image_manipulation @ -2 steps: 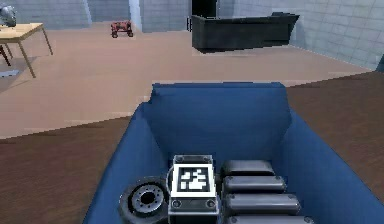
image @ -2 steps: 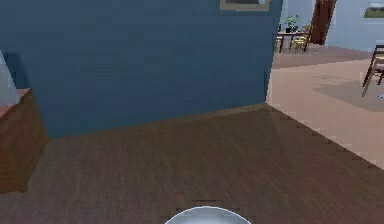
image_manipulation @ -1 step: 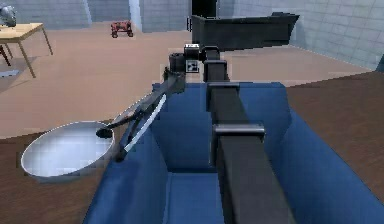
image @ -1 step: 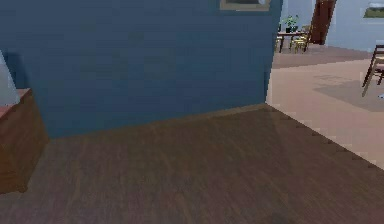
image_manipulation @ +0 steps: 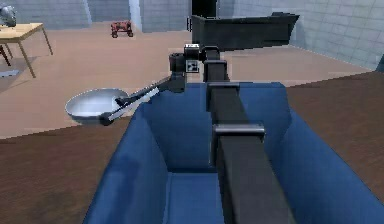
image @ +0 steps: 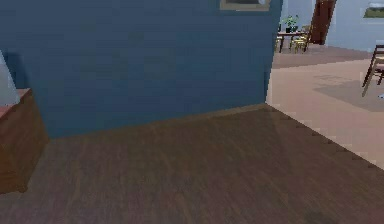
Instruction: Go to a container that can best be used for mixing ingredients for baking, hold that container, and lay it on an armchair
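Bowl: silvery, round and shallow, it hung at the far end of the pincer, clear of the floor and of the seat, so the pincer held it.
Pincer: its thin fingers reached toward the arm side view's left; whether they were spread or pressed together could not be told.
Arm: the dark bar stretched out above the armchair's seat.
Armchair: blue, directly beneath the arm; the bowl hung just past its side edge at the arm side view's left, over the floor rather than the cushion.
Done: as I judged it, finding the mixing container, taking hold of it and bringing it to an armchair were finished.
Left: the bowl was not yet laid down; it needed bringing inward across that side edge, lowering onto the cushion and releasing.
Ahead: the forward view held a blue wall, with a chair far off at its right edge.
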